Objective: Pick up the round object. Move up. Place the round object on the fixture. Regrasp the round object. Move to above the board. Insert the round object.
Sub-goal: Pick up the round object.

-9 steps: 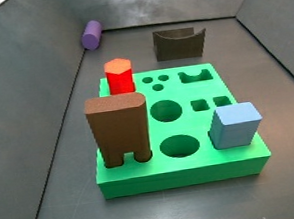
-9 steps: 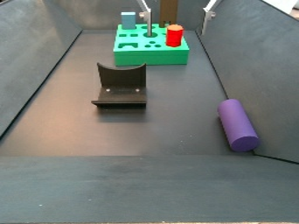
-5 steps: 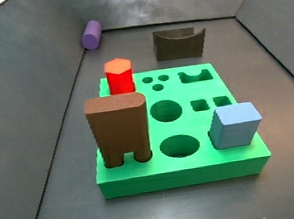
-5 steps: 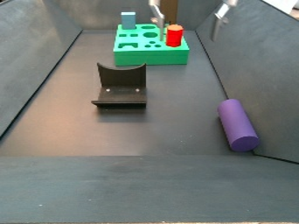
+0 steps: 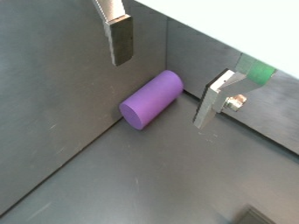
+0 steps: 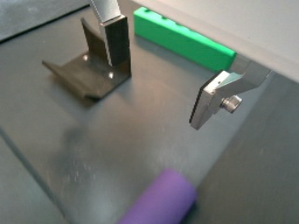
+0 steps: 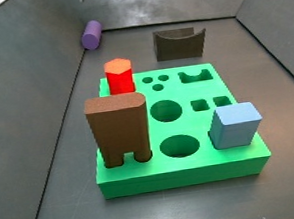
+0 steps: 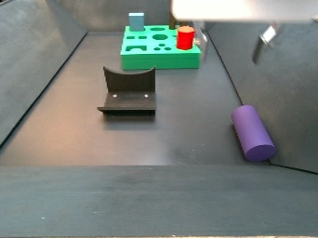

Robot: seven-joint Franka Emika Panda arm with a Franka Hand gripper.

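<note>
The round object, a smooth purple cylinder (image 5: 152, 99), lies on its side on the dark floor against the wall; it shows in both side views (image 7: 90, 33) (image 8: 254, 132) and at the edge of a wrist view (image 6: 158, 201). My gripper (image 5: 162, 92) hangs open above it, with the silver fingers (image 5: 121, 39) apart on either side and nothing between them. In a side view the gripper (image 8: 233, 42) is high up, between board and peg. The fixture (image 8: 128, 90) (image 6: 82, 74) stands alone mid-floor. The green board (image 7: 185, 172) (image 8: 162, 61) lies beyond it.
On the board stand a red hexagonal peg (image 7: 119, 77), a tall brown arch block (image 7: 117, 130) and a light blue cube (image 7: 235, 124). Grey walls (image 8: 267, 84) enclose the floor; the purple peg lies right against one.
The gripper has moved away from above the board towards the purple peg, and still stands open. The peg, fixture and board have not moved.
</note>
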